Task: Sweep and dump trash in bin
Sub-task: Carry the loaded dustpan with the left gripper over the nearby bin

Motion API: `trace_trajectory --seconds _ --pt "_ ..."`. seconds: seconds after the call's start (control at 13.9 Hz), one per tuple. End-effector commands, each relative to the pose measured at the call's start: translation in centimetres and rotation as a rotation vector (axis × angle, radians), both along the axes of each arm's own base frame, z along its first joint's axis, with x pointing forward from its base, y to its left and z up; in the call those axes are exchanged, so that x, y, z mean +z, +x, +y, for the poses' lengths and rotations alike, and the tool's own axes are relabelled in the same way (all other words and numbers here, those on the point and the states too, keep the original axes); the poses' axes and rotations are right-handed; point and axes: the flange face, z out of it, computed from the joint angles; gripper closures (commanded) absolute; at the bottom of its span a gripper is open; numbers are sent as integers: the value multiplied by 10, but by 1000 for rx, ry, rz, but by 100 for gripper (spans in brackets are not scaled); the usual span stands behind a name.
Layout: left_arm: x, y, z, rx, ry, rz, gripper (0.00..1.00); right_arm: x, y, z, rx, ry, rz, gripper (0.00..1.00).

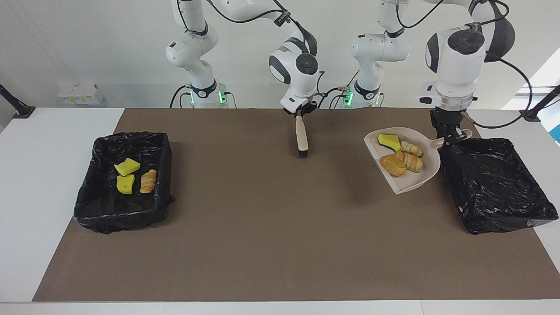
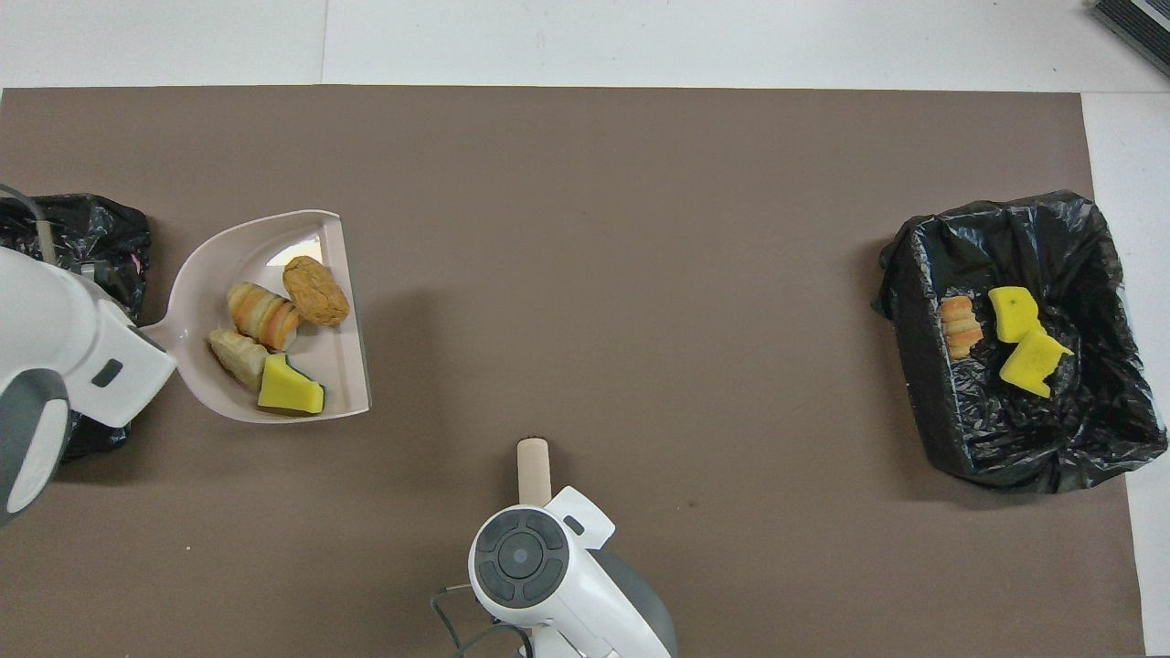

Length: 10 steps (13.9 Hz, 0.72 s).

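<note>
Surface: brown mat on a white table, pale wall at the robots' end.
Bins: two black-lined bins. Bin at the left arm's end looks empty; bin at the right arm's end has two yellow sponge chunks and one pastry piece in it.
L gripper: clamped on the handle of the beige dustpan, carried in the air, right at the near-centre rim of the left-end bin.
Trash on pan: yellow sponge chunk plus three pastry pieces, bunched around the middle.
R gripper: shut on the top of a small wooden-handled brush, bristles down, over mid-mat near the robots; arm has been moving down and sideways.
Key relation: pan's long axis runs handle-to-lip, handle toward the bin, open lip pointing away toward table centre. Judgement: pan must go over the bin and turn or tip so the load slides in, not out onto the mat.
Views: facing view shows the grip on the handle and the pan clear of the mat; overhead view hides that grip under the wrist, but shows how the four pieces lie.
</note>
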Motion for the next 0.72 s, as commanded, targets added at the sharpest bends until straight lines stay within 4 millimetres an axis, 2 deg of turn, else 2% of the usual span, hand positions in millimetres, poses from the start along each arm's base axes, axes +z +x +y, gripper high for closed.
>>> trace_trajectory --seconds 0.0,0.07,0.29,0.43,0.57,0.65 --pt "12 3 66 128 -78 -22 100 7 3 1 -24 -17 -24 37" --pt "14 5 92 136 -107 -32 100 10 4 3 -3 -32 -44 0" --pt "26 15 159 100 -90 -42 100 33 15 9 31 -97 -62 0" --pt "24 31 217 64 -53 -23 100 51 27 3 44 -100 -94 0" --pt "21 47 261 40 -25 -24 100 82 48 -17 46 -69 -110 0" --pt "22 50 271 27 -6 -48 100 100 60 -33 56 -48 -116 0"
